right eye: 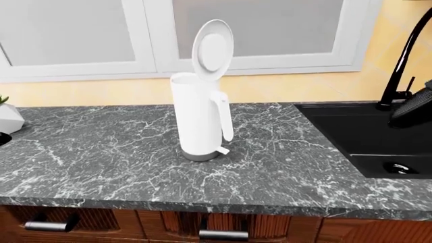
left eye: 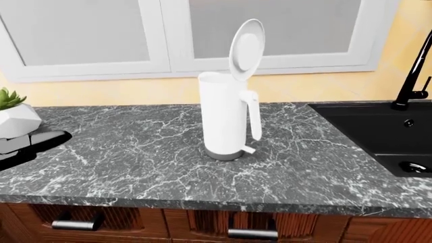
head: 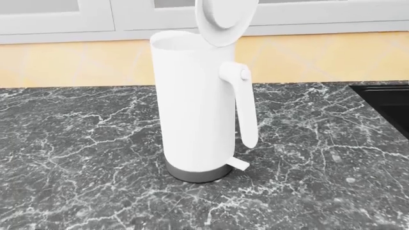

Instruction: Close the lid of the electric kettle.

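Your hands are only partly in view, so can't tell their state. Kettle [left eye: 226, 119] stands mid-bench [left eye: 135, 152], handle [head: 246, 112] right. Lid [left eye: 246, 46] upright on its hinge; looks light and rigid, so push its top edge down, gently.

Black sink [left eye: 378, 132], faucet [left eye: 413, 71], potted succulent [left eye: 13, 116].

head view near kettle [head: 198, 105], eyes wider

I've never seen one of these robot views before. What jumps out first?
A tall white electric kettle stands mid-counter on the dark marble countertop, its round lid flipped upright and open. At the left-eye view's right edge sits a black sink with a black faucet.
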Controlling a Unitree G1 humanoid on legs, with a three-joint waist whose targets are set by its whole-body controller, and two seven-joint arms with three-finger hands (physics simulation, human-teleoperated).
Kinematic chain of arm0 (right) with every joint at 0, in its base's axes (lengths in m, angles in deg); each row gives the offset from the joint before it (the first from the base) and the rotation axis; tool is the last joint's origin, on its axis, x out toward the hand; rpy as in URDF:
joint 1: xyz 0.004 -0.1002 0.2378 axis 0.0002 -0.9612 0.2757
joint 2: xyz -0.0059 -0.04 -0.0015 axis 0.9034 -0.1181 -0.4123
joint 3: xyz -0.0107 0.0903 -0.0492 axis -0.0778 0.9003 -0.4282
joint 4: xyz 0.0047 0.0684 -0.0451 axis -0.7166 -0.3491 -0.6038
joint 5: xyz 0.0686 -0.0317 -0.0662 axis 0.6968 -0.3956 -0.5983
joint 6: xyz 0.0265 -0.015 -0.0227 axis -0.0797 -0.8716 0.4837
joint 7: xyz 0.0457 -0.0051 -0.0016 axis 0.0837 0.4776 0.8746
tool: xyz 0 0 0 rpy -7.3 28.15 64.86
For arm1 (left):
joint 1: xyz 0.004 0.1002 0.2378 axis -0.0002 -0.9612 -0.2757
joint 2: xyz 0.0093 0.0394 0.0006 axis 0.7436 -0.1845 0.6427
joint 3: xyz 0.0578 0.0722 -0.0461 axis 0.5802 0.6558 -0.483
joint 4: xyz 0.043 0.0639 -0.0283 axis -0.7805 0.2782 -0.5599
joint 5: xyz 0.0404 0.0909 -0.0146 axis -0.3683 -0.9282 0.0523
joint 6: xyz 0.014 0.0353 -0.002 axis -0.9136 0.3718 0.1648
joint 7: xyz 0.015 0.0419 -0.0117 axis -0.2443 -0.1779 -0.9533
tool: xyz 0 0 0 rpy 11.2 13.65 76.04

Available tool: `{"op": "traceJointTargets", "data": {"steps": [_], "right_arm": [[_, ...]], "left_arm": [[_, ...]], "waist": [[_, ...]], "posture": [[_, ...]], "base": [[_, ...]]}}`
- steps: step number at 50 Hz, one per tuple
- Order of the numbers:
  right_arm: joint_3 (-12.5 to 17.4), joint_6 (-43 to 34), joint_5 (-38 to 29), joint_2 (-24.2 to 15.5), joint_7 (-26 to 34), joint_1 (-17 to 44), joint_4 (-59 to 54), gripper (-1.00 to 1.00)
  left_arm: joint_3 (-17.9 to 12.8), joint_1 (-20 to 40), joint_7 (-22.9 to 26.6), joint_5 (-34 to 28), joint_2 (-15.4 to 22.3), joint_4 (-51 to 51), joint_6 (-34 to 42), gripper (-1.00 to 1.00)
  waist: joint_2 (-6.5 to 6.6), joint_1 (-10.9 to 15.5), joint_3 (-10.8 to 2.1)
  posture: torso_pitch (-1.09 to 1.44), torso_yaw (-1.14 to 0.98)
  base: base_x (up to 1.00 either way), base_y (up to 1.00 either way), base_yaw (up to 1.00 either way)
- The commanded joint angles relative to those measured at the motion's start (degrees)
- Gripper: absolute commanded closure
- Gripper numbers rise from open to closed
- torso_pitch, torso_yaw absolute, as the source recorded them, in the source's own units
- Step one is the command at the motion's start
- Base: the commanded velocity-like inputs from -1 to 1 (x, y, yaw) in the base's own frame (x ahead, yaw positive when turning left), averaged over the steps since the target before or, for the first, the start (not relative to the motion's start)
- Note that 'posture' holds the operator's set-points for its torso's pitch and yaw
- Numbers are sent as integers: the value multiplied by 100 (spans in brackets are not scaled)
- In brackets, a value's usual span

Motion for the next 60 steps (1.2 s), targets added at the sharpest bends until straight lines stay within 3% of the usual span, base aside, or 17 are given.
{"op": "traceJointTargets", "data": {"steps": [1,12,22,40,48,56,60], "right_arm": [[-47,256,-193,121,0,163,-152,-100],[-678,1032,-404,627,0,1157,-1115,-100],[-990,1658,-689,1220,0,1654,-1787,-100],[-1073,2565,-1204,2002,0,2202,-2728,-100],[-977,2809,-1391,2243,0,2128,-2888,-100],[-609,3441,-1976,2872,0,2233,-3291,-100],[-581,3650,-2063,2972,0,2286,-3434,-100]], "left_arm": [[-18,112,24,-5,97,-84,-133,-100],[-15,111,46,-30,81,-58,-149,-100],[-24,121,26,10,92,-85,-105,-100],[26,95,65,-69,35,-32,-186,-100],[20,117,55,-56,49,-29,-175,-100],[21,116,54,-53,52,-50,-153,-100],[-11,130,46,-22,71,-52,-126,-100]], "waist": [[4,5,59],[65,36,84],[98,52,83],[145,64,80],[155,59,73],[198,40,74],[208,37,77]], "posture": [[-64,0],[-64,0],[-64,0],[-64,0],[-64,0],[-64,0],[-64,0]], "base": [[0,0,0],[0,0,0],[0,0,0],[0,0,0],[0,0,0],[0,0,0],[0,0,0]]}}
